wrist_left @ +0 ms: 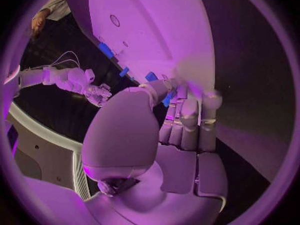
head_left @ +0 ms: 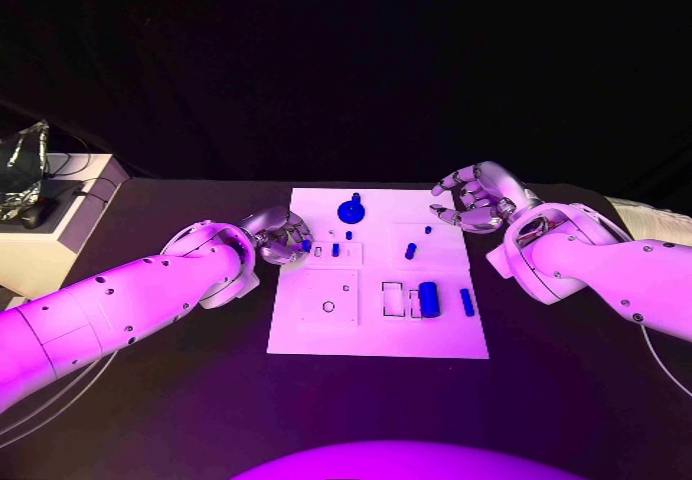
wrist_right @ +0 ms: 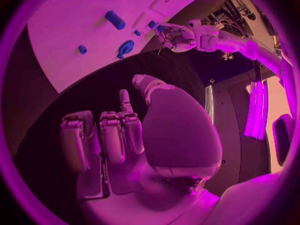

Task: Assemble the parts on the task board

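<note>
Lying flat mid-tabletop [head_left: 173, 400], the white task board [head_left: 378, 335] carries small blue parts: one round knobbed piece [head_left: 353, 211], one cylinder [head_left: 428, 297], one bar [head_left: 466, 301], several small pegs. Left hand [head_left: 280, 238] rests at the board's left edge, fingers curled on a blue part [wrist_left: 166, 99]. Right hand [head_left: 476, 198] hovers off the far right corner, released, fingers apart.

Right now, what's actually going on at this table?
The robot is working at the white task board with small blue parts on it. Its left hand is at the board's left edge, fingers curled at a small blue part there; whether it is gripped is unclear. The right hand hovers off the board's far right corner, fingers apart, holding nothing. A blue round part and a blue cylinder lie on the board.
</note>
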Controlling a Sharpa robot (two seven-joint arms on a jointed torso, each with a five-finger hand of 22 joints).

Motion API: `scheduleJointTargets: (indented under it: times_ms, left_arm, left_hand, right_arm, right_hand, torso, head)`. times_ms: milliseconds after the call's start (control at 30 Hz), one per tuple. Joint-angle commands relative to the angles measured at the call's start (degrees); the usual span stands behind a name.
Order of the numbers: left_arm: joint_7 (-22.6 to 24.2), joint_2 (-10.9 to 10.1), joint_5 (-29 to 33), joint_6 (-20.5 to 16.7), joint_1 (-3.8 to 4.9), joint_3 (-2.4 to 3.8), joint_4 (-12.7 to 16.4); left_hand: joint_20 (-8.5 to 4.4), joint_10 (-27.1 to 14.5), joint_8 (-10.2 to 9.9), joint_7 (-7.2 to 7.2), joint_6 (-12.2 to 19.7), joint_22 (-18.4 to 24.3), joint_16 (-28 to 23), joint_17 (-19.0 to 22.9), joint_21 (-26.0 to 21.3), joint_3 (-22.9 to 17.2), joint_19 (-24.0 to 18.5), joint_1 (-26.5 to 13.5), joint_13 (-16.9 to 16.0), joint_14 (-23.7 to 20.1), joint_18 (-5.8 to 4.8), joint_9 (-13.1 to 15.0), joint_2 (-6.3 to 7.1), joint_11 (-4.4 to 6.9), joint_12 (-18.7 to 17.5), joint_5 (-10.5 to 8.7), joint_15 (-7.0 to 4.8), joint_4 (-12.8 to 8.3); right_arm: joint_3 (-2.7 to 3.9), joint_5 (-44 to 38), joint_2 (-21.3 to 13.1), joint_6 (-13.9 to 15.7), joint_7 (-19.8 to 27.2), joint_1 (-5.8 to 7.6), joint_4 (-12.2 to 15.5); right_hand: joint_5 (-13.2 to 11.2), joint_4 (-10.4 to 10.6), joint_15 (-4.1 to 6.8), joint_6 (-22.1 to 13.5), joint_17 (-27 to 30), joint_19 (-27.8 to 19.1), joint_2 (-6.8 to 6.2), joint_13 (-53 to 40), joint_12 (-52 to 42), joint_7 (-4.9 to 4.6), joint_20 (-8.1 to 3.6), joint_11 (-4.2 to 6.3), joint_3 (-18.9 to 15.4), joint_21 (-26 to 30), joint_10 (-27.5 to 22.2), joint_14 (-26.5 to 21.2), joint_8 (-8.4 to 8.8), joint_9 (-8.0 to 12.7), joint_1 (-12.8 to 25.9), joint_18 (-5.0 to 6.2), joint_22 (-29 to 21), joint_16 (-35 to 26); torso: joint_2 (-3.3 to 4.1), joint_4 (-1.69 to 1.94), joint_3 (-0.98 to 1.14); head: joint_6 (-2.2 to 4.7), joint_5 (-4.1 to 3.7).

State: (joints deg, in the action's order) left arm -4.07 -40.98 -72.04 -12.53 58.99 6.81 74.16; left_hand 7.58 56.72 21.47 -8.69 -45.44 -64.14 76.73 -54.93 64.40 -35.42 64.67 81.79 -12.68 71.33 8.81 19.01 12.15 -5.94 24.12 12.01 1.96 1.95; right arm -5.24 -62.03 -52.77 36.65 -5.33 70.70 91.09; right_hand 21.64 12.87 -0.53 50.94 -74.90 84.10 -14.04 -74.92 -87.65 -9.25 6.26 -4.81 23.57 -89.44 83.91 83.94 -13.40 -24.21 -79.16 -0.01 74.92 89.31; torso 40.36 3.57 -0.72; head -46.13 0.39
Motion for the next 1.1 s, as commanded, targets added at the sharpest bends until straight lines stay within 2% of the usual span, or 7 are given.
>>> scheduleJointTargets:
  times_ms: [33,333,533,633,767,867,1100]
  left_arm:
    - [-0.63,0.13,-0.27,1.39,-0.36,-0.23,0.08]
    - [-0.62,0.11,0.07,1.46,-0.36,-0.18,0.18]
    - [-0.64,0.10,0.00,1.39,-0.36,-0.14,0.31]
    - [-0.62,0.10,0.00,1.28,-0.36,-0.13,0.37]
    - [-0.59,0.10,0.00,1.07,-0.36,-0.08,0.45]
    - [-0.60,0.10,0.00,0.88,-0.36,-0.02,0.51]
    - [-0.61,0.11,-0.02,0.50,-0.36,0.11,0.52]
  left_hand:
    - [-0.05,-0.51,-0.41,0.07,0.57,-0.03,0.27,0.00,-0.16,0.39,-0.28,0.14,-0.13,-0.21,-0.68,0.01,0.62,0.06,0.36,0.13,-0.01,0.00]
    - [-0.05,-0.78,-0.48,0.34,1.21,-0.21,0.46,-0.12,0.03,0.61,-0.08,0.05,-0.46,-0.11,-0.74,0.08,0.78,0.09,1.03,0.11,-0.02,0.02]
    - [-0.16,-0.90,-0.34,0.79,2.15,-0.58,0.99,-0.67,0.41,1.24,0.34,-0.01,-1.44,0.31,-0.85,0.36,0.94,0.38,2.89,0.06,-0.21,0.05]
    - [-0.32,-0.87,-0.06,0.76,2.43,-1.03,1.65,-1.68,0.89,1.55,0.87,0.15,-2.39,0.96,-1.05,0.60,0.78,0.72,4.66,0.06,-0.50,0.02]
    - [-1.02,-1.33,0.67,0.63,2.69,-2.16,4.25,-6.18,2.11,1.81,2.10,0.57,-5.24,3.71,-1.31,1.16,0.56,1.73,9.75,0.13,-1.18,-0.06]
    - [-1.31,-2.13,0.95,0.67,2.84,-2.85,5.57,-8.64,2.83,1.61,2.79,0.68,-7.08,5.02,-1.50,1.38,0.54,2.01,13.03,0.16,-1.50,0.01]
    - [-1.43,-2.83,1.15,0.64,2.87,-3.08,6.16,-9.57,3.06,1.29,2.97,0.72,-8.17,5.48,-1.55,1.53,0.56,2.12,15.07,0.16,-1.62,0.09]
  right_arm:
    - [0.01,-0.55,-0.01,-0.36,0.43,-0.02,0.07]
    - [0.01,-0.55,0.01,-0.37,0.42,-0.02,0.03]
    - [0.01,-0.55,0.02,-0.38,0.42,-0.03,-0.01]
    - [0.01,-0.55,0.04,-0.39,0.43,-0.03,-0.03]
    - [0.01,-0.55,0.06,-0.41,0.44,-0.03,-0.05]
    - [0.01,-0.55,0.07,-0.44,0.44,-0.03,-0.05]
    - [0.01,-0.55,0.06,-0.48,0.44,-0.03,-0.06]
  right_hand:
    - [0.20,0.00,0.44,-0.16,-12.27,5.64,0.23,-12.90,-0.17,0.01,-0.33,0.43,0.19,0.00,3.89,5.37,-0.14,-0.10,0.53,0.16,14.67,-0.28]
    - [0.20,0.00,0.44,-0.16,-12.27,5.64,0.23,-12.90,-0.17,0.01,-0.33,0.43,0.19,0.00,3.89,5.37,-0.14,-0.10,0.53,0.16,14.67,-0.28]
    - [0.20,0.00,0.44,-0.16,-12.27,5.64,0.23,-12.90,-0.17,0.01,-0.33,0.43,0.19,0.00,3.89,5.37,-0.14,-0.10,0.53,0.16,14.67,-0.28]
    - [0.20,0.00,0.44,-0.16,-12.27,5.64,0.23,-12.90,-0.17,0.01,-0.33,0.43,0.19,0.00,3.89,5.37,-0.14,-0.10,0.53,0.16,14.67,-0.28]
    - [0.20,0.00,0.44,-0.16,-12.27,5.64,0.23,-12.90,-0.17,0.01,-0.33,0.43,0.19,0.00,3.89,5.37,-0.14,-0.10,0.53,0.16,14.67,-0.28]
    - [0.20,0.00,0.44,-0.16,-12.27,5.64,0.23,-12.90,-0.17,0.01,-0.33,0.43,0.19,0.00,3.89,5.37,-0.14,-0.10,0.53,0.16,14.67,-0.28]
    - [0.20,0.00,0.44,-0.16,-12.27,5.64,0.23,-12.90,-0.17,0.01,-0.33,0.43,0.19,0.00,3.89,5.37,-0.14,-0.10,0.53,0.16,14.67,-0.28]
  torso:
    - [0.01,-0.01,-0.02]
    - [0.01,0.02,-0.01]
    - [0.01,0.04,0.00]
    - [0.01,0.04,0.00]
    - [0.00,-0.04,0.03]
    - [0.02,-0.03,0.02]
    - [0.02,0.02,0.03]
  head:
    - [0.03,0.04]
    - [0.01,-0.02]
    - [0.01,-0.04]
    - [0.01,-0.04]
    - [0.04,-0.01]
    - [0.06,-0.01]
    - [0.06,-0.06]
